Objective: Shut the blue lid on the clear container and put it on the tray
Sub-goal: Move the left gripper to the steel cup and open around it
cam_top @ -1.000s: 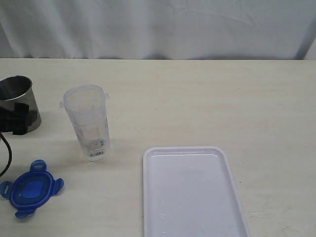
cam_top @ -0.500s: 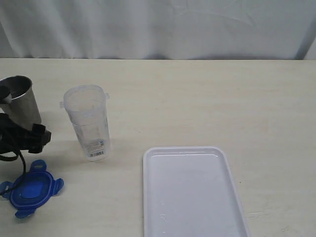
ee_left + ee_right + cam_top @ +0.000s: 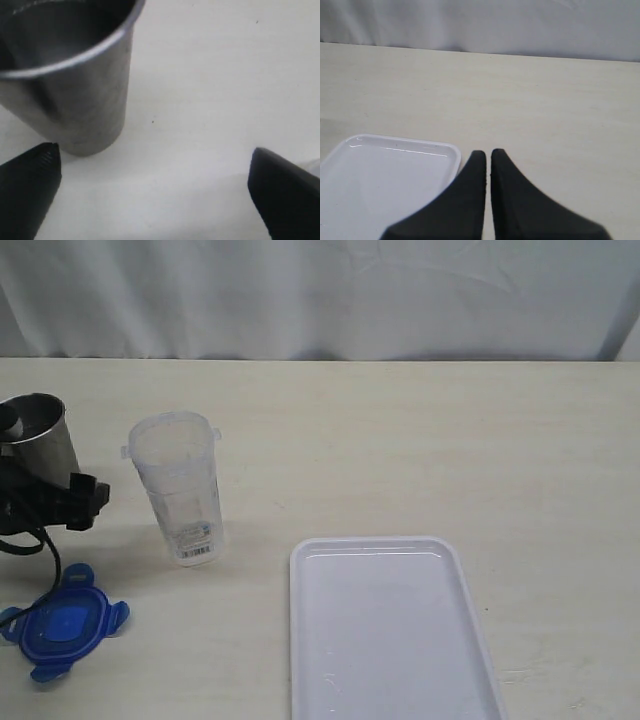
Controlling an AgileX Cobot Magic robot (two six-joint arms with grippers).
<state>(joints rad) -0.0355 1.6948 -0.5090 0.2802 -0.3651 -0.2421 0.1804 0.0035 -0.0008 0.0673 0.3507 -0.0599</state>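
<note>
The clear container (image 3: pixel 178 490) stands upright and open on the table, left of centre. Near the front left corner, the blue lid (image 3: pixel 62 625) lies flat on the table, apart from the container. The white tray (image 3: pixel 390 630) lies empty at the front centre. My left gripper (image 3: pixel 84 500) hangs open just in front of the steel cup, left of the container and behind the lid. In its wrist view the left gripper (image 3: pixel 155 200) has only bare table between its wide-set fingers. Beside the tray's (image 3: pixel 385 185) corner, my right gripper (image 3: pixel 487 156) is shut and empty; the exterior view does not show it.
A grey steel cup (image 3: pixel 40 440) stands at the left edge behind my left gripper and fills much of the left wrist view as the steel cup (image 3: pixel 70 85). A black cable (image 3: pixel 45 560) trails from the left arm over the lid. A white curtain (image 3: pixel 320 295) backs the table.
My left gripper has come in from the left edge and moved right, away from the steel cup's front and toward the container. Container, lid and tray have not moved.
</note>
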